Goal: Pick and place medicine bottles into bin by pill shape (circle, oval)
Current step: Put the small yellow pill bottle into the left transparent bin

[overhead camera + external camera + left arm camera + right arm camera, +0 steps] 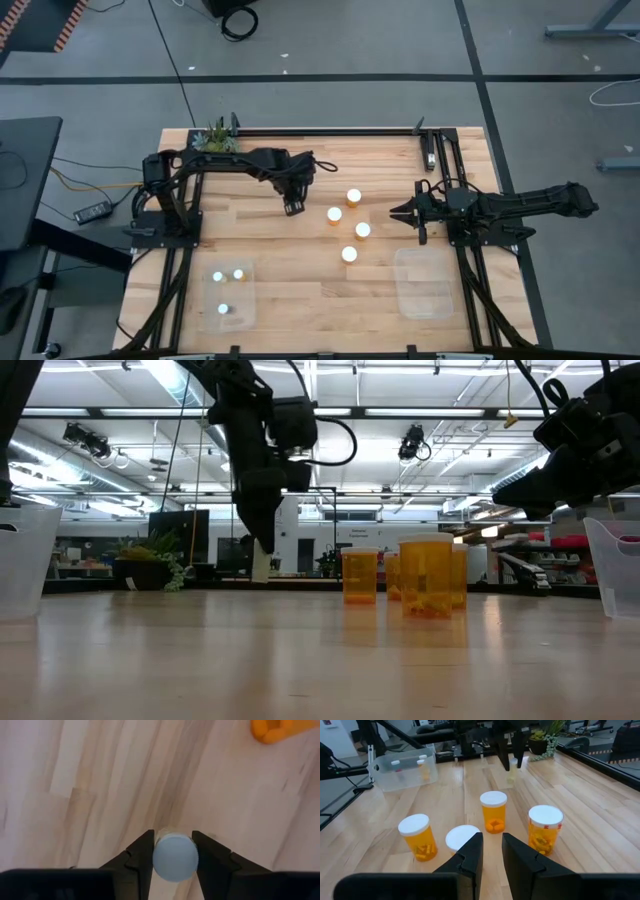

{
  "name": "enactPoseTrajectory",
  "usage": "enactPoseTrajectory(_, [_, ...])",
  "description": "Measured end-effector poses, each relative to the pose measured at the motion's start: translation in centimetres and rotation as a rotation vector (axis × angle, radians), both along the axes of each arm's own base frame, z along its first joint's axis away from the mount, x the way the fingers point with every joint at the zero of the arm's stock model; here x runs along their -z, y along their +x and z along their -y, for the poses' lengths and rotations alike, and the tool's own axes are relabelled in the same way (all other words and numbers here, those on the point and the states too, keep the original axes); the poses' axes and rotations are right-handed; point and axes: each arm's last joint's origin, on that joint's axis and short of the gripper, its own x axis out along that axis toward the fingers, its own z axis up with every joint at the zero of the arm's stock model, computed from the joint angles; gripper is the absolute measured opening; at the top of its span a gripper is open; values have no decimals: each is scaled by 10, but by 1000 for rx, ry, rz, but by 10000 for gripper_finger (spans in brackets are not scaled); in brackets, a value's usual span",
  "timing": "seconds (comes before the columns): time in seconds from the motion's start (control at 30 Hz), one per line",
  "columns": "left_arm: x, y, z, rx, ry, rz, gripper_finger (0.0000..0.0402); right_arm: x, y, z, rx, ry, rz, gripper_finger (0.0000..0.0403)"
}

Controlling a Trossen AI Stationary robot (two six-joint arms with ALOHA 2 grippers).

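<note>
My left gripper (293, 207) is shut on a small whitish bottle with a white cap (174, 857), left of the orange bottles. The bottle also shows in the low view (260, 567) and the right wrist view (512, 770). Several orange bottles with white caps (349, 222) stand upright on their bases at the table's middle. My right gripper (402, 212) hangs just right of them, slightly open and empty. In the right wrist view its fingers (491, 842) point at the orange bottles (493, 811). My left gripper pinches the small bottle's sides just under the cap (159, 840) between its two fingers. The fingers come from above, pointing down. The bottle stays upright, cap up, and in the low view its base (260, 579) appears a little above the tabletop.
A clear bin (228, 297) at the near left holds three small white-capped bottles. A second clear bin (425, 283) stands at the near right. A green potted plant (216, 138) sits at the far left edge. Bare wood lies between the bins.
</note>
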Motion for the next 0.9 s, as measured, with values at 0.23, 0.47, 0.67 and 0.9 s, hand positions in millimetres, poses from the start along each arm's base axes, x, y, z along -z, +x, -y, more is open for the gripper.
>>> enactPoseTrajectory(0.23, [-13,8,17,48,-49,15,143,0,0,0,0,0,0,79])
enactPoseTrajectory(0.47, [-17,14,46,53,-127,33,130,0,0,0,0,0,0,79])
enactPoseTrajectory(0.67, [-17,15,77,55,-159,11,140,0,0,0,0,0,-1,79])
enactPoseTrajectory(0.9, [-16,12,111,23,-194,-28,134,0,0,0,0,0,0,79])
